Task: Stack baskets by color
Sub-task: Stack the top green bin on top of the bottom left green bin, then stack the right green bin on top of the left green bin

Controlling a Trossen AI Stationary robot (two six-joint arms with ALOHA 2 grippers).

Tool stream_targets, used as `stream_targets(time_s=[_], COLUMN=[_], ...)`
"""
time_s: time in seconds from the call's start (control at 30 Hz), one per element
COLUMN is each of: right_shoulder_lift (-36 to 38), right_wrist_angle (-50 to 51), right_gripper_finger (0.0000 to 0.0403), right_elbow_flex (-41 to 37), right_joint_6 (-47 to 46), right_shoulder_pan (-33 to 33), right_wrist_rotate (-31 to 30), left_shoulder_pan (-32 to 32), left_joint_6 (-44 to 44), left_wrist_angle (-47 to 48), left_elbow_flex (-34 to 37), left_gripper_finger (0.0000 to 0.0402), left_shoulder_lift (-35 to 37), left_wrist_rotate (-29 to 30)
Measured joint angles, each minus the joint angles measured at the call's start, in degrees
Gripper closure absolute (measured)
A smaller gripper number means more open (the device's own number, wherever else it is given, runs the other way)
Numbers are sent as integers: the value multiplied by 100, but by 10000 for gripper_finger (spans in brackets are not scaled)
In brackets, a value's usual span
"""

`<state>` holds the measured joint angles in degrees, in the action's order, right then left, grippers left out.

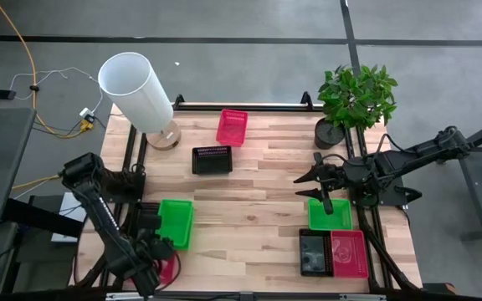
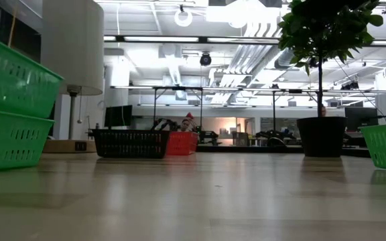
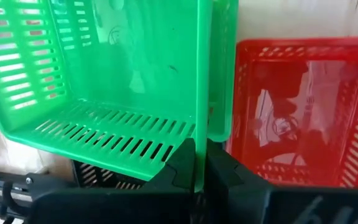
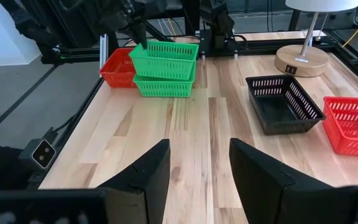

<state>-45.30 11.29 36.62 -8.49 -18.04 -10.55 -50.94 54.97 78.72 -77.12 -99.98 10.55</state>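
My left gripper [image 3: 199, 158] is at the table's near left, shut on a green basket [image 4: 165, 51]. That basket is just above a second green basket [image 4: 164, 84], which stands on the table. A red basket [image 4: 118, 68] lies beside them toward the near edge. At the far middle are a black basket [image 1: 212, 159] and a red basket [image 1: 232, 126]. My right gripper [image 4: 197, 168] waits open at the right side [image 1: 314, 179], with nothing between its fingers. Near it are a green basket [image 1: 329, 214], a black one [image 1: 315, 252] and a red one [image 1: 350, 253]. My left gripper pinches one side wall of the upper green basket at its rim [image 3: 199, 124], one finger inside the basket and one outside. The fingers come from above, pointing steeply down. The basket is tilted [image 2: 12, 73], its underside at the lower green basket's rim [image 2: 19, 119]; I cannot tell whether they touch.
A tall white cylinder on a round wooden base [image 1: 136, 88] stands at the far left. A potted plant [image 1: 354, 100] stands at the far right. Bare wood [image 1: 249, 209] lies between the two arms.
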Motion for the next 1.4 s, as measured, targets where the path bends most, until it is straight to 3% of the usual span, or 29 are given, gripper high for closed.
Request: stream_targets(time_s=[0.4,0.63,1.17,1.3,1.4], right_shoulder_lift=[0,0,0,0,0], right_wrist_angle=[4,4,4,4,4], right_gripper_finger=[249,249,249,249,249], right_elbow_flex=[0,0,0,2,0], right_joint_6=[111,149,149,149,149], right_shoulder_pan=[0,0,0,0,0], right_wrist_rotate=[-7,-7,-7,-7,-17], left_shoulder_pan=[79,79,115,241,282], left_joint_6=[-5,-51,-403,-705,-798], left_wrist_angle=[-30,-33,-28,51,92], left_elbow_flex=[0,0,-20,-423,-834], left_gripper_finger=[397,382,246,220,212], left_shoulder_lift=[0,0,9,17,24], left_wrist_rotate=[-414,-232,60,105,459])
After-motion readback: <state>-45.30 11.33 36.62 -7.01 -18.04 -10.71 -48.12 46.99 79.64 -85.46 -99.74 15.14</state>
